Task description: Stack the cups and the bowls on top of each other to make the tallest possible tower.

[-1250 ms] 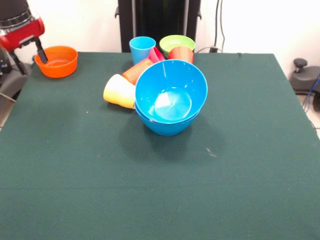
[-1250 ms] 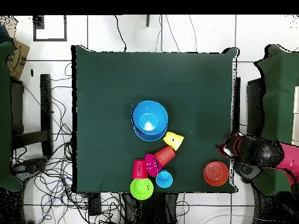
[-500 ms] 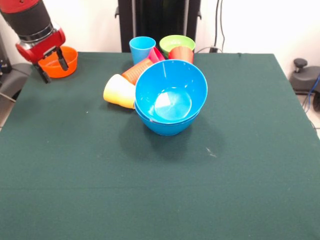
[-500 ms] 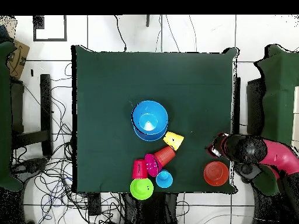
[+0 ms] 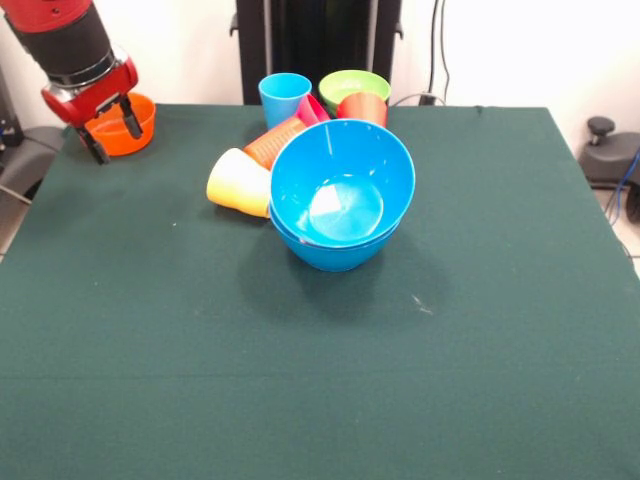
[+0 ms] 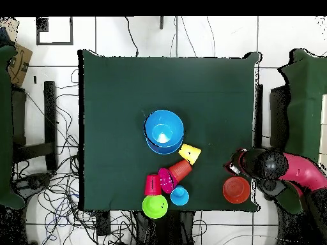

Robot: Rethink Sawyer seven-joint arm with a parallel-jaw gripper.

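My arm is red with a ribbed black band; my gripper has two short black fingers.

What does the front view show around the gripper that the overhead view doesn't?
Front only: the gripper has its two dark fingers spread, empty, just in front of the orange bowl, part of which it hides. The blue bowls show as two, nested and tilted.

Overhead only: the orange bowl's whole rim shows, clear of the arm; the gripper's fingers are hidden under the arm. Floor cables surround the table.

Both: cups and the green bowl clustered behind the blue bowls; no tower beyond that nested pair.
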